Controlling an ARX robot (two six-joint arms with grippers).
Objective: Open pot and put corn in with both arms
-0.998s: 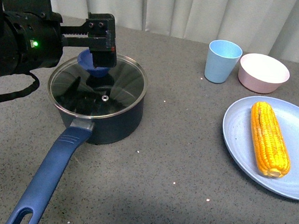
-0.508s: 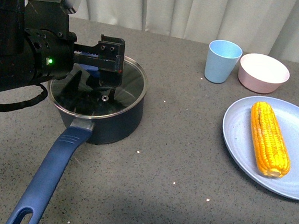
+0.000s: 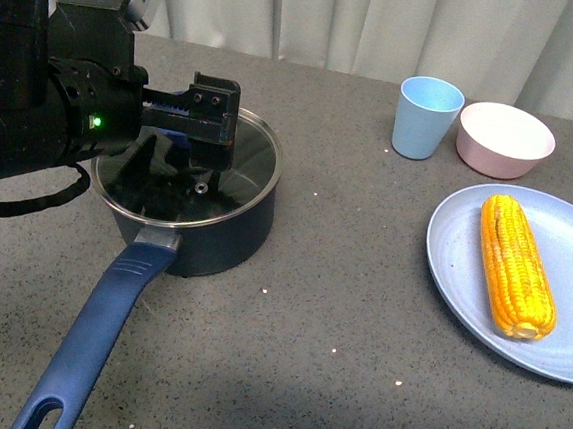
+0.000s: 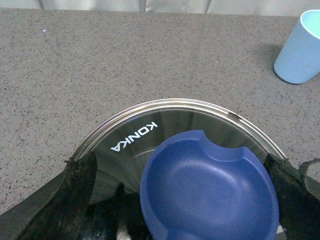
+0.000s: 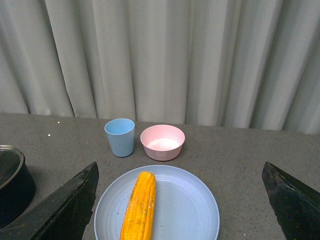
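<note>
Status: no step of the task is complete. The lid (image 3: 243,159) is seated on the pot (image 3: 214,238), and the corn (image 3: 516,267) lies on the plate (image 3: 457,275), well apart from the pot on the robot's right side.

Left gripper (image 4: 185,197): positioned over the lid, with one jaw on each side of the blue knob (image 4: 210,185). In the left wrist view there is a gap between the left jaw and the knob, while the right jaw meets the knob's right edge, so nothing is grasped.

Right gripper (image 5: 180,210): it is held back on the near side of the plate, jaws spread wide and empty.

Remaining steps, as judged: clamp the knob, lift the lid clear, grasp the corn, carry it across and lower it into the pot.

Orientation: the corn lies flat. Its long axis runs from the near side to the far side, with the far end leaning slightly toward the pot. The pot handle (image 3: 90,343) points toward the robot and to its left.
</note>
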